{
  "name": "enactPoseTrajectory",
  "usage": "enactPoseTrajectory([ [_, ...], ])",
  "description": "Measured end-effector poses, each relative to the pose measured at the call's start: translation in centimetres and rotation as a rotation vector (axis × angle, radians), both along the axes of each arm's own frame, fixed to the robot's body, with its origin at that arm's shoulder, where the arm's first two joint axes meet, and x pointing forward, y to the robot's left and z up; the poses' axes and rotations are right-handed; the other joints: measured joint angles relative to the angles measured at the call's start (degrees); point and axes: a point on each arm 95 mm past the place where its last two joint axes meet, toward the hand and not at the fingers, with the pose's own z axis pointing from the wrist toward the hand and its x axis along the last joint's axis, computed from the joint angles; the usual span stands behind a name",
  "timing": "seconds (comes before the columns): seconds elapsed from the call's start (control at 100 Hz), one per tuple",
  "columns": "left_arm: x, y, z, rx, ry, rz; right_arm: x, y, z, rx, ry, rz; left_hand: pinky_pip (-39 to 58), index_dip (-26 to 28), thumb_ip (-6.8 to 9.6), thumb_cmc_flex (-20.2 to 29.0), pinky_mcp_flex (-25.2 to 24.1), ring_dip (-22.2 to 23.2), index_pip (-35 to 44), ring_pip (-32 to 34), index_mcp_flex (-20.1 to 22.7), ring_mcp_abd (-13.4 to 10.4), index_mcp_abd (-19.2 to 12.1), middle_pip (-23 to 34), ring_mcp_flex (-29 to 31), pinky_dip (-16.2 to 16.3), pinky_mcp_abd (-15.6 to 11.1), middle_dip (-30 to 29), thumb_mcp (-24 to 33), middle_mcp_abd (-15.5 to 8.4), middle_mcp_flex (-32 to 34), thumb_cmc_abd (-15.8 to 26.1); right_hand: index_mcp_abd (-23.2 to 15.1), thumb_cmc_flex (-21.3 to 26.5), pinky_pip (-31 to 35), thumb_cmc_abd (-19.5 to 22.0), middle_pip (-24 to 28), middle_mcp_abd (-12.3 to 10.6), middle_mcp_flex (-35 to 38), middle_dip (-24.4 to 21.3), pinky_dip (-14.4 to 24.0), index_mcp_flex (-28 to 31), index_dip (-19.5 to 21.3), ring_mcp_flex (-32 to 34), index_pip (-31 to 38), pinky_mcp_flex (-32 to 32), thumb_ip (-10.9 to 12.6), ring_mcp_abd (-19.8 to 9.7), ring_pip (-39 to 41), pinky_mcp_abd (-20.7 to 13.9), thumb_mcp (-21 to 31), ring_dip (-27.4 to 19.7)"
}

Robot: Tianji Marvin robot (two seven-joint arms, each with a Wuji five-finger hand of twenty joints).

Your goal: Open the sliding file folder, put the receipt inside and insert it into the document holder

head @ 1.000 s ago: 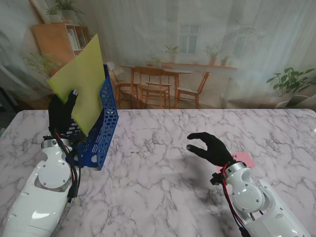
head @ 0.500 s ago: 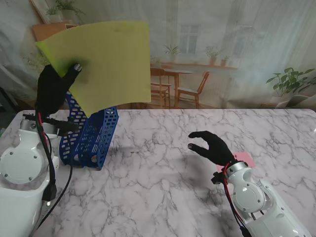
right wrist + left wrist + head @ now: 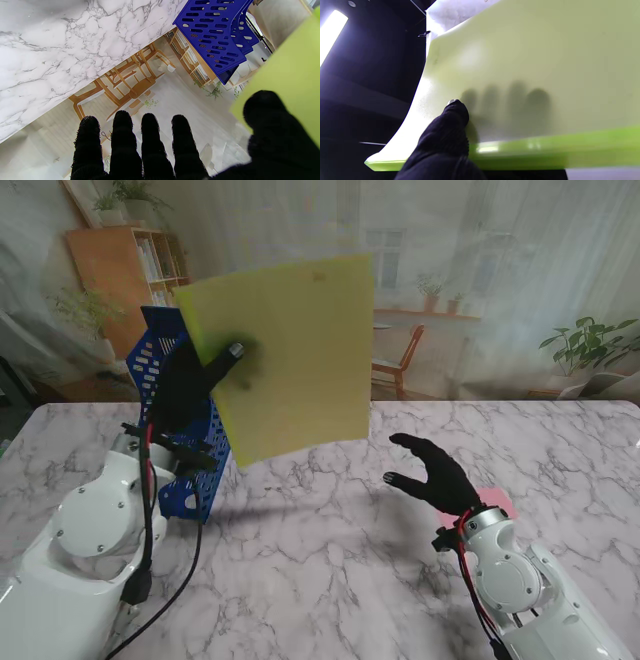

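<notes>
My left hand [image 3: 195,385] is shut on the yellow-green file folder [image 3: 290,355] and holds it up in the air, flat side facing me, to the right of the blue document holder [image 3: 185,450]. In the left wrist view the thumb [image 3: 452,117] presses the folder [image 3: 532,62] and the other fingers show as shadows behind it. My right hand [image 3: 435,475] hovers open above the table on the right, fingers spread. A pink receipt [image 3: 497,502] lies on the table just behind that hand, partly hidden by the wrist. The right wrist view shows the holder [image 3: 215,37] and a folder corner [image 3: 292,70].
The white marble table [image 3: 320,560] stretches between the two arms. A cable [image 3: 170,580] hangs from the left arm. Beyond the table's far edge is a printed backdrop of chairs and shelves.
The left hand has lifted the folder out of the document holder and swung it rightward toward the table's middle. The holder stands as upright as before. The right hand barely moved.
</notes>
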Motion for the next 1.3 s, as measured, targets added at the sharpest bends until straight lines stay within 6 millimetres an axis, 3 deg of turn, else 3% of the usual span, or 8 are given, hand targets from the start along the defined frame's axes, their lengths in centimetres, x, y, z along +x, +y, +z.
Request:
enactPoseTrajectory([
  [0.29, 1.5, -2.9, -4.7, -0.014, 0.228, -0.06, -0.4, -0.5, 0.3, 0.063, -0.042, -0.005, 1.4, 0.0, 0.0, 0.0, 0.4, 0.6, 0.0, 1.2, 0.0, 0.6, 0.4, 0.1, 0.1, 0.6, 0.6, 0.0, 0.0, 0.8, 0.6, -0.6, 1.6, -10.8, 0.1, -4.8, -10.8, 0.0, -7.9, -5.9, -0.1, -5.8, -4.3, -3.0, -2.2, -1.6, -3.3, 0.0, 0.6, 1.4, 3.2, 0.5],
  [0.57, 0.8, -5.7, -6.9, -0.027, 0.334, -0.124, -0.6, -1.1, 0.4, 0.117, -0.058, -0.022, 2.0, 0.6, 0.0, 0.0, 0.5, 0.6, 0.0, 1.8, 0.0, 0.8, 0.4, 0.1, 0.2, 0.6, 0.7, 0.1, 0.0, 0.8, 0.6, -0.6, 4.1, -12.2, -2.2, -8.4, -13.2, 0.7, -7.9, -6.5, -1.8, -6.9, -10.6, -5.0, -11.5, -2.5, -4.4, 0.0, -0.9, 1.4, 5.5, -1.4],
  [0.61, 0.7, -6.1, -7.2, -0.041, 0.361, -0.135, -0.5, -1.2, 0.4, 0.126, -0.055, -0.026, 2.0, 0.6, -0.01, 0.0, 0.5, 0.6, 0.0, 1.8, 0.0, 0.8, 0.4, 0.1, 0.2, 0.6, 0.8, 0.1, 0.0, 0.8, 0.6, -0.6, 4.1, -12.8, -2.3, -9.2, -10.5, 0.7, -7.9, -5.2, -1.8, -6.9, -10.5, -4.9, -11.6, -2.5, -4.4, 0.0, -0.9, 1.5, 7.2, -1.4],
  [0.68, 0.7, -6.6, -7.7, -0.066, 0.408, -0.156, -0.4, -1.3, 0.2, 0.16, -0.046, -0.029, 2.1, 0.6, -0.01, 0.0, 0.5, 0.6, 0.0, 1.8, 0.0, 0.9, 0.4, 0.1, 0.2, 0.6, 0.9, 0.1, 0.0, 0.9, 0.6, -0.6, 4.1, -14.3, -2.4, -9.7, -4.9, 0.7, -7.9, -3.1, -1.4, -6.9, -6.6, -4.8, -9.6, -2.3, -4.4, -0.1, -0.9, 2.2, 8.7, -1.3],
  [0.76, 0.6, -7.1, -8.1, -0.072, 0.451, -0.175, -0.4, -1.4, 0.1, 0.194, -0.025, -0.015, 2.1, 0.7, -0.01, 0.0, 0.5, 0.6, -0.1, 1.8, 0.0, 1.2, 0.5, 0.1, 0.2, 0.6, 1.2, 0.1, 0.0, 1.1, 0.6, -0.6, 4.1, -14.6, -2.4, -9.9, -4.1, 0.1, -7.9, -2.9, -0.7, -6.2, -1.8, -4.8, -4.1, -2.2, -4.8, -0.4, -0.9, 2.8, 9.5, -0.8],
  [0.93, 0.2, -8.1, -8.6, -0.044, 0.471, -0.2, -0.4, -1.3, 0.0, 0.187, 0.01, 0.024, 2.1, 0.9, -0.01, 0.0, 0.5, 0.6, -0.2, 1.8, 0.0, 1.3, 0.5, 0.0, 0.2, 0.6, 1.3, 0.1, 0.0, 1.4, 0.6, -0.6, 4.6, -15.9, -2.4, -11.5, -9.3, -0.1, -7.9, -5.3, -0.6, -2.1, 2.5, -4.8, 1.8, -2.3, -5.0, -0.5, -0.9, 3.4, 11.1, -0.5],
  [1.07, 0.1, -8.7, -8.9, -0.032, 0.492, -0.221, -0.4, -1.1, 0.0, 0.238, 0.027, 0.03, 2.2, 1.3, -0.01, 0.0, 0.5, 0.6, -0.5, 1.8, 0.0, 1.3, 0.5, 0.0, 0.2, 0.8, 1.3, 0.1, 0.0, 1.4, 0.6, -0.6, 3.8, -16.4, -3.1, -11.5, -10.3, -0.1, -7.9, -5.8, -0.6, 2.3, 9.6, -4.8, 8.8, -2.6, -5.0, -0.5, -0.9, 3.4, 11.6, -0.5],
  [1.3, 0.2, -9.5, -9.6, -0.02, 0.534, -0.232, -0.3, -1.3, 0.1, 0.218, -0.025, 0.028, 3.0, 2.1, -0.01, 0.0, 0.5, 0.6, -0.4, 1.8, 0.1, 1.5, 0.4, 0.0, 0.2, 1.3, 1.4, 0.1, 0.0, 1.4, 0.6, -0.6, -0.1, -16.2, -4.2, -13.1, -2.7, -0.6, -7.8, -2.2, -0.6, 12.8, 12.5, -4.7, 16.6, -2.8, -5.0, -0.5, -0.9, 3.5, 11.1, -0.5],
])
